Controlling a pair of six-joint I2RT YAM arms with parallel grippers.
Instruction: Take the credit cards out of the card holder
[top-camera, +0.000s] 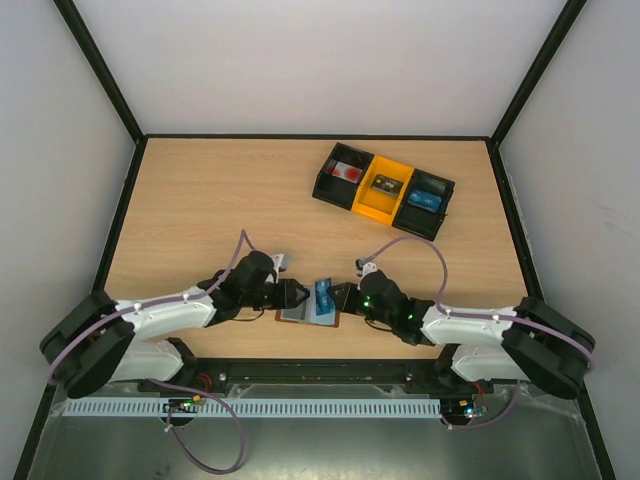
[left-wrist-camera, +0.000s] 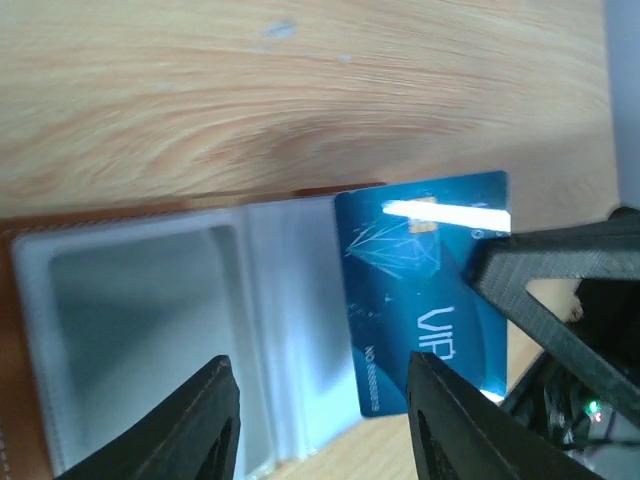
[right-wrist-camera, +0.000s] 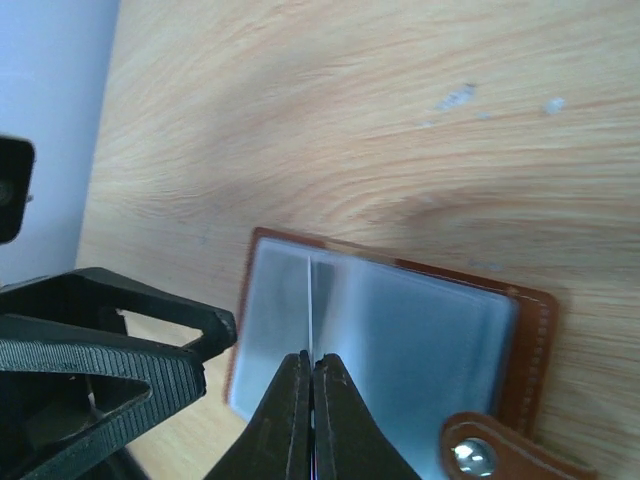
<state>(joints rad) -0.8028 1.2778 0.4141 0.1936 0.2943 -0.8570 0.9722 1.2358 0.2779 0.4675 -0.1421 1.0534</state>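
Top cam's high behind the arm bases (top-camera: 95, 350), looking down on everything. Wrist cams sit right behind their fingertips (left-wrist-camera: 205, 420), super close, both catching the open card holder (right-wrist-camera: 400, 340).

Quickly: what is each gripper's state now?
Left gripper: open, over the brown leather bifold card holder.
Right gripper: shut on the thin blue VIP credit card.

You've got the holder (top-camera: 298, 314) open flat near the table's (top-camera: 200, 200) front edge, brown outside, grey-blue inside. Blue VIP card (left-wrist-camera: 420, 290) is partway off one end, tilted.
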